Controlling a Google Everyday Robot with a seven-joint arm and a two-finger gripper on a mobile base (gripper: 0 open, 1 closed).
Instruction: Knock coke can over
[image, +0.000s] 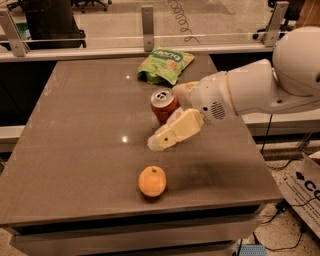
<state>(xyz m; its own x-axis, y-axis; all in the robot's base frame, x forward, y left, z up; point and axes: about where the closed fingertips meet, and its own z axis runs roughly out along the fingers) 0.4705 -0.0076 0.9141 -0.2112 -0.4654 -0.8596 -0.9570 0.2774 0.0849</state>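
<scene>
The red coke can (163, 106) stands on the brown table (80, 130), right of centre, with its silver top showing; it seems to lean slightly to the left. My gripper (165, 117) is open and reaches in from the right. Its near cream finger (175, 131) lies low in front of the can and touches its lower right side. Its far finger (184, 88) is just behind the can's right side. The can's lower part is hidden behind the near finger.
An orange fruit (152, 181) lies near the table's front edge, in front of the can. A green snack bag (165, 64) lies at the back, behind the can. A glass barrier with metal posts (147, 20) runs along the far edge. A cardboard box (305, 192) sits on the floor at right.
</scene>
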